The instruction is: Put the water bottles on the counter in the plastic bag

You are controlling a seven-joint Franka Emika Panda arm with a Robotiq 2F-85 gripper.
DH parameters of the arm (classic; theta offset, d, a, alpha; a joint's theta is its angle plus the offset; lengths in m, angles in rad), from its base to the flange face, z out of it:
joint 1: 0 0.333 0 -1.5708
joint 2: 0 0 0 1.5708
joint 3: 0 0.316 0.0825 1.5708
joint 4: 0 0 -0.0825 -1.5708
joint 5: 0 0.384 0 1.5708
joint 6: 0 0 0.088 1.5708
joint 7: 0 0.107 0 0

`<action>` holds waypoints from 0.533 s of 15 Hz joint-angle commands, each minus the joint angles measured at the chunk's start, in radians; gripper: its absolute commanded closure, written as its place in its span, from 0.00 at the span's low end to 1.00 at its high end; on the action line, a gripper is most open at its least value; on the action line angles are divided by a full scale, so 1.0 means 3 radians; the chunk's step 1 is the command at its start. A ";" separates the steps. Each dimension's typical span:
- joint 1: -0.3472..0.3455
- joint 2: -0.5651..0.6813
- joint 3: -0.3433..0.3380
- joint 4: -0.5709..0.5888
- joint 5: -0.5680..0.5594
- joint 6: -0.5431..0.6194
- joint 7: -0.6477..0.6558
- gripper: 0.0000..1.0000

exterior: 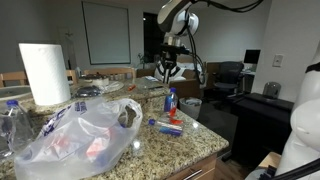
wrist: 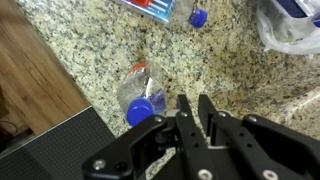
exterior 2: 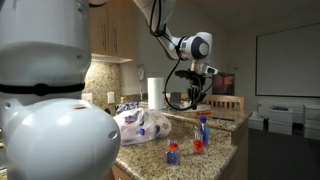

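**Operator:** Run me across the scene, left to right.

**Spotter:** In an exterior view, at the far left, a small clear water bottle with a blue cap (exterior: 12, 118) stands just beside the tall white paper-towel roll (exterior: 45, 72). Next comes the large crinkled translucent plastic bag with blue lettering (exterior: 80, 138), slumped on the speckled beige-and-brown granite counter (exterior: 205, 140). Right of the bag is an upright bottle (exterior: 171, 100) with a blue-and-red label. A lying bottle (exterior: 167, 127) rests on its side in front of it, nearer the counter's edge.

**Operator:** And my gripper?

**Spotter:** Your black gripper (exterior: 168, 68) hangs in the air above the upright bottle, clear of it. In the wrist view that bottle sits just left of your fingers (wrist: 208, 112), with its blue cap near the closer fingertip but apart from it. Your fingers are drawn almost together, with only a thin slit between them, and they grip nothing. The bag shows at the upper right of that view, well apart from your fingers.
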 commanded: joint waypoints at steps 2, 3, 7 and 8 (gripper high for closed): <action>-0.0027 -0.0099 -0.0004 -0.0133 0.0065 -0.0029 -0.0123 0.45; -0.0024 -0.0099 -0.0002 -0.0134 0.0035 -0.0039 -0.0096 0.40; -0.0023 -0.0092 -0.0001 -0.0169 -0.0048 -0.0035 -0.0022 0.14; -0.0023 -0.0084 -0.0002 -0.0189 -0.0112 -0.0014 0.0038 0.06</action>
